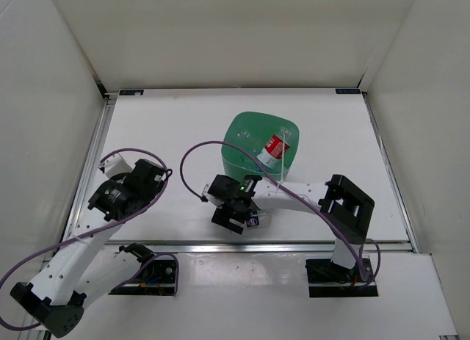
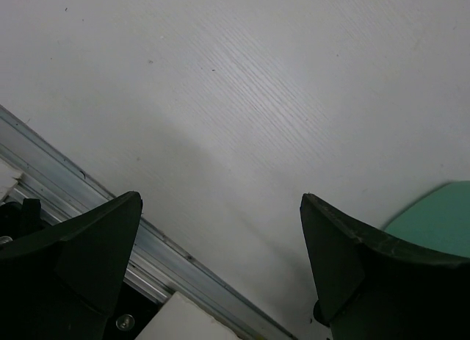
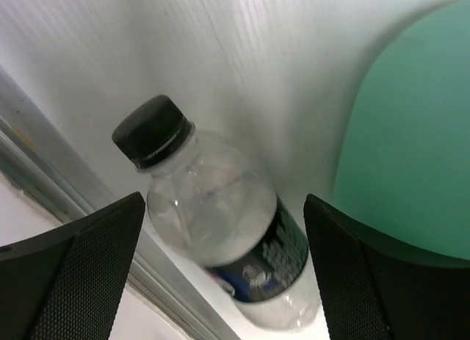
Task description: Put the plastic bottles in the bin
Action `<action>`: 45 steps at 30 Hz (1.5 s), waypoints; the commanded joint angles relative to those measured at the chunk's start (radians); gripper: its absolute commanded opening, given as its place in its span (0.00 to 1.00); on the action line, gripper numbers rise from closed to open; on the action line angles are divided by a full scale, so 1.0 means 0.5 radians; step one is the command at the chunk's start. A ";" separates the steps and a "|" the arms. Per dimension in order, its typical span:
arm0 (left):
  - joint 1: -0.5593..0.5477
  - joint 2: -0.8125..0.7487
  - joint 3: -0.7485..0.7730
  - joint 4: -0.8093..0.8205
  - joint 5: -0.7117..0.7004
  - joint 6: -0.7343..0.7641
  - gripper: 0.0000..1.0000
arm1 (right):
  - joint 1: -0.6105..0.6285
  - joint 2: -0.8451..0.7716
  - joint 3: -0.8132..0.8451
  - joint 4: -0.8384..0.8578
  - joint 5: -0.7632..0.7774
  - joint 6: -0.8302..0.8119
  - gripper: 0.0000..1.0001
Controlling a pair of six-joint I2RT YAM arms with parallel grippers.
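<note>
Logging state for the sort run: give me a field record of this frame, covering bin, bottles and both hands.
bin: tall green plastic bin, upright on the white table
in bin: one clear plastic bottle with a red label; nothing else can be made out inside
outside bin: clear plastic bottle with black cap and dark label, lying on its side at the table's near edge
right hand: open, fingers either side of that bottle, not closed on it
left hand: open, over bare table, holding nothing
other bottles: none visible
</note>
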 commanded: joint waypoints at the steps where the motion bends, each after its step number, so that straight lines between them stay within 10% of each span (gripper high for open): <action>1: -0.005 -0.061 -0.014 -0.117 0.016 -0.047 1.00 | -0.003 0.043 -0.029 0.124 -0.070 0.077 0.92; 14: -0.005 -0.202 -0.036 -0.154 -0.021 -0.145 1.00 | 0.037 0.089 0.602 -0.400 -0.288 0.255 0.35; 22: -0.005 -0.258 -0.054 -0.175 -0.067 -0.192 1.00 | 0.081 0.150 2.219 -0.888 -0.035 0.455 0.26; 29: -0.005 -0.294 -0.073 -0.175 -0.067 -0.192 1.00 | -0.300 -0.270 1.917 -0.440 0.390 0.550 0.26; 32: -0.005 -0.294 -0.091 -0.175 -0.067 -0.192 1.00 | -0.441 -0.291 1.803 -0.458 0.390 0.550 0.32; 35: -0.005 -0.294 -0.109 -0.129 -0.067 -0.164 1.00 | -0.533 -0.291 1.757 -0.547 0.344 0.629 0.69; 40: -0.005 -0.276 -0.131 -0.102 -0.048 -0.164 1.00 | -0.607 -0.273 1.711 -0.698 0.298 0.805 1.00; 45: -0.005 -0.258 -0.131 -0.031 -0.048 -0.085 1.00 | -0.867 -0.255 2.057 -0.992 -0.029 1.049 1.00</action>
